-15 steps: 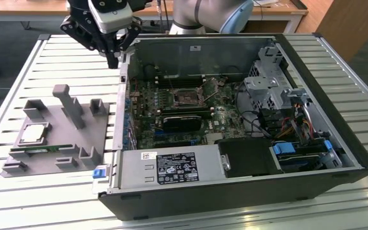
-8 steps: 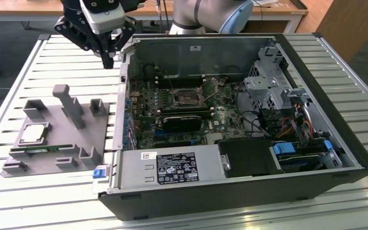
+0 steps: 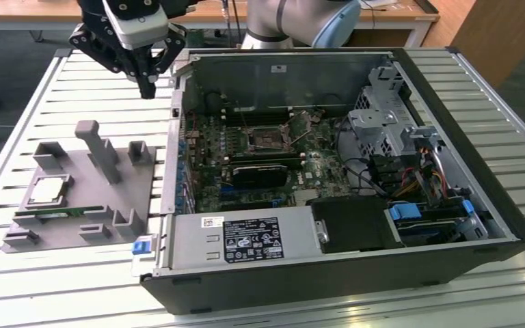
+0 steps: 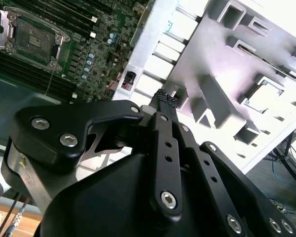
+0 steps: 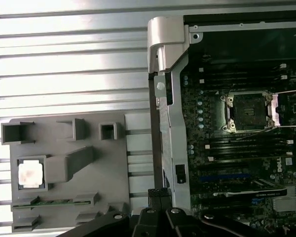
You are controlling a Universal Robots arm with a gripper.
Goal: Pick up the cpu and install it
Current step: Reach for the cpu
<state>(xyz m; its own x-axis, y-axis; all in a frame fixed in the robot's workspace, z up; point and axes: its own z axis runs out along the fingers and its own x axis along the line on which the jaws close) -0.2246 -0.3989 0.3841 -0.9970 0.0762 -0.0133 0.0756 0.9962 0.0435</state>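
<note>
At the exterior view's left, a grey moulded tray (image 3: pixel 144 181) lies flat on the slatted white worktop (image 3: pixel 25 116). The cpu (image 3: pixel 48 190), its silver top facing up, sits in a square pocket near the tray's left edge; in the first wrist view it shows as a bright square (image 5: pixel 30 174). Just in front of it a narrow green memory stick (image 3: pixel 57 212) lies in its own slot.

In the upper left of the exterior view, past the tray's far end, the hand (image 3: pixel 147 92) hangs above the worktop with its black fingers drawn together to a single tip, holding nothing. It is well apart from the cpu and just beside the corner of the computer case (image 3: pixel 335 280). Both wrist views show the closed tips (image 4: pixel 165 97) (image 5: pixel 159 193) over the gap between tray and case.

The case lies on its side, open on top. On the motherboard the processor socket (image 3: pixel 267 139) sits bare with its metal cover swung open, as the first wrist view (image 5: pixel 247 112) also shows. Nearer the front is a silver power supply (image 3: pixel 244 239).
</note>
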